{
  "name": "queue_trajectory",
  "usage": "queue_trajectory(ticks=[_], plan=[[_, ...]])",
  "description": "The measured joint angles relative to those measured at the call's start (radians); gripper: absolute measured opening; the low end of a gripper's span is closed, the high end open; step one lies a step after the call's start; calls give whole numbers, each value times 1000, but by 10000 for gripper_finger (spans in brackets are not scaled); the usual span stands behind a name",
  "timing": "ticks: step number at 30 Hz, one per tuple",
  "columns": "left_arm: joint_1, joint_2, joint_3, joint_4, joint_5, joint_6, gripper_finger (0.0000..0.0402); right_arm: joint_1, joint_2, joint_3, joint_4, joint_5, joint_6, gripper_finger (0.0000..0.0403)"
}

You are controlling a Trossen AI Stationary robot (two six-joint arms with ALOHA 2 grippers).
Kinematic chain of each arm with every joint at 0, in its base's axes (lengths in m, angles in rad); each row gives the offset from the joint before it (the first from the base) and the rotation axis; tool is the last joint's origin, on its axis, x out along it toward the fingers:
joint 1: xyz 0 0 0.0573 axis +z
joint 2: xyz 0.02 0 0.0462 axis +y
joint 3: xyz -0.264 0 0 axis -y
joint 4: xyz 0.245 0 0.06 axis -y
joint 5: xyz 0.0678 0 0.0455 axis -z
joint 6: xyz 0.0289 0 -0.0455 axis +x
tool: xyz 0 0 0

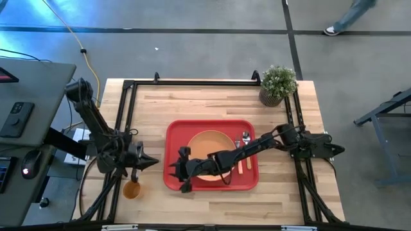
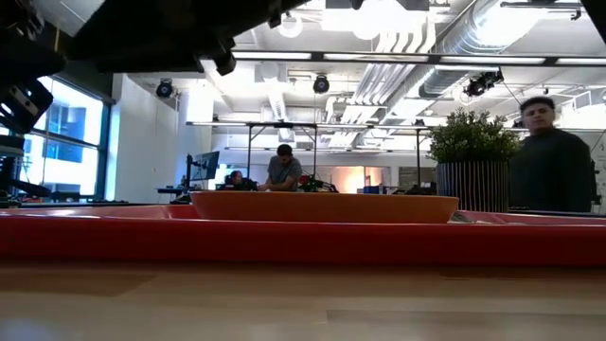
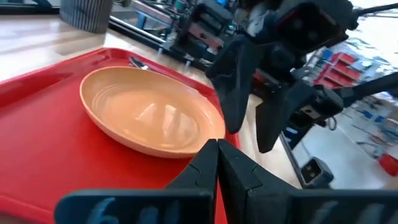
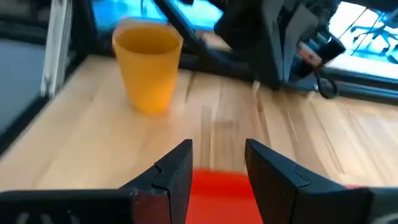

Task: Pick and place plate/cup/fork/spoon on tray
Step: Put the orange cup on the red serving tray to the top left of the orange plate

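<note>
The orange plate (image 1: 207,149) lies on the red tray (image 1: 174,131), also in the left wrist view (image 3: 149,115). The fork (image 1: 239,160) and the spoon (image 1: 246,142) lie side by side on the tray, right of the plate. The orange cup (image 1: 131,189) stands upright on the table left of the tray, also in the right wrist view (image 4: 149,65). My right gripper (image 1: 174,173) is open and empty over the tray's left rim, pointing toward the cup (image 4: 217,165). My left gripper (image 1: 154,161) is shut and empty, just left of the tray (image 3: 217,168).
A potted green plant (image 1: 277,85) stands at the table's far right corner. Black frame rails (image 1: 125,122) run along the table's left and right sides. People show in the room beyond the table (image 2: 554,161). Bare wood lies around the cup.
</note>
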Motion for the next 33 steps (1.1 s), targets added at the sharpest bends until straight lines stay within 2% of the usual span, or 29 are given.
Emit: queue_trajectory(ticks=[4, 10, 15, 27, 33], plan=[[0, 118, 75, -3, -30, -8, 0, -16, -11, 0, -65, -44, -21, 138], [1, 278, 198, -6, -46, 42, 0, -46, -12, 0, -72, -199, -35, 138], [1, 371, 260, -5, -45, 30, 0, -52, -12, 0, -70, -245, -55, 138], [1, 441, 314, -4, -12, 3, 0, -54, -15, -34, -118, -283, -61, 138], [1, 441, 346, -5, 40, 85, 0, -73, -41, -200, 66, -314, 32, 138]])
